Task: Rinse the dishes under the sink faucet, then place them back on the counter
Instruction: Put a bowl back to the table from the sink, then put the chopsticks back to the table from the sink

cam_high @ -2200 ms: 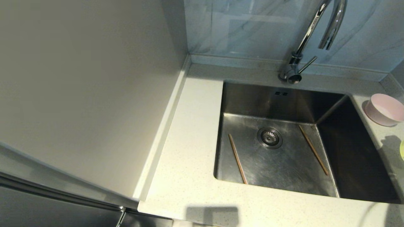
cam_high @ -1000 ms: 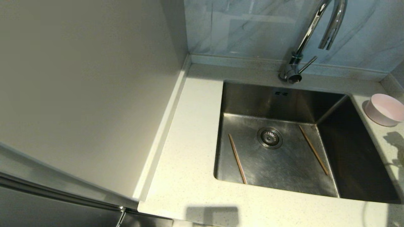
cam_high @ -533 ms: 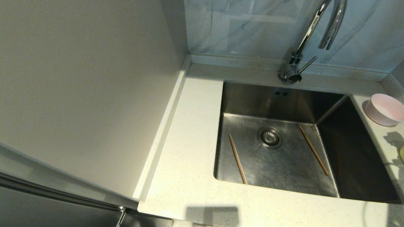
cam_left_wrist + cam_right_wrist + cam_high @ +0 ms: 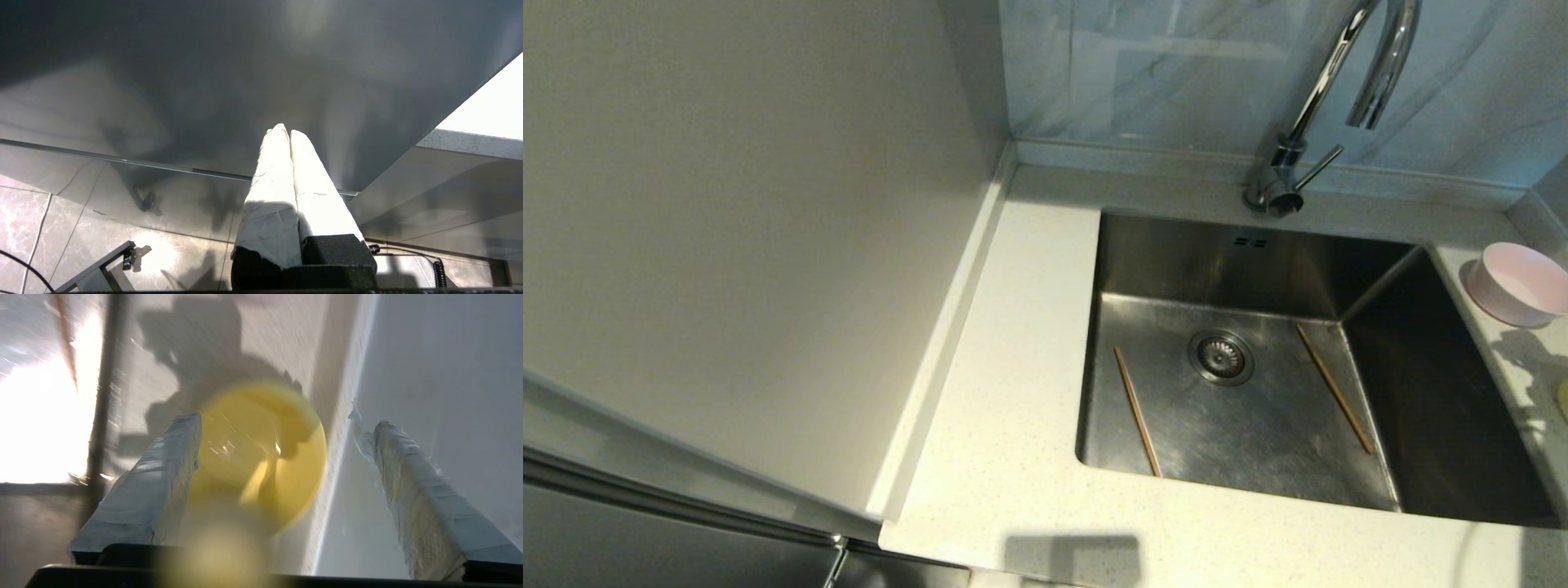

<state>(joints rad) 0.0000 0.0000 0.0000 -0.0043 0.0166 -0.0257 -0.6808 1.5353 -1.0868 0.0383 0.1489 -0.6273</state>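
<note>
Here, from my head view, the sink point(image 4: 1241, 269) lies sunk in the speckled worktop point(image 4: 1013, 343), with the sink faucet point(image 4: 1319, 94) rising from its back rim and curving over the basin. Two chopsticks lie flat on the sink floor, well apart: the left chopstick point(image 4: 1137, 412) on one side of the drain strainer point(image 4: 1221, 357), the right chopstick point(image 4: 1334, 389) on the other. The pink bowl point(image 4: 1515, 283) stands upright on the worktop just beyond the sink's right rim, and only a sliver of the yellow-green bowl point(image 4: 1563, 400) shows at the view's right edge, nearer to me than the pink one. A plain grey-white side panel point(image 4: 743, 245) fills the left of this view. Neither of my arms shows here. In my left wrist view, my left fingers point(image 4: 289, 132) are pressed together with nothing between them, parked low beside a dark cabinet front point(image 4: 204, 81) above a tiled floor point(image 4: 36, 212). In my right wrist view, my right fingers point(image 4: 286, 422) are spread wide, holding nothing, poised over the yellow-green bowl point(image 4: 261, 453), which sits on the worktop point(image 4: 286, 343) between them, blurred; I cannot tell whether either finger touches it.
</note>
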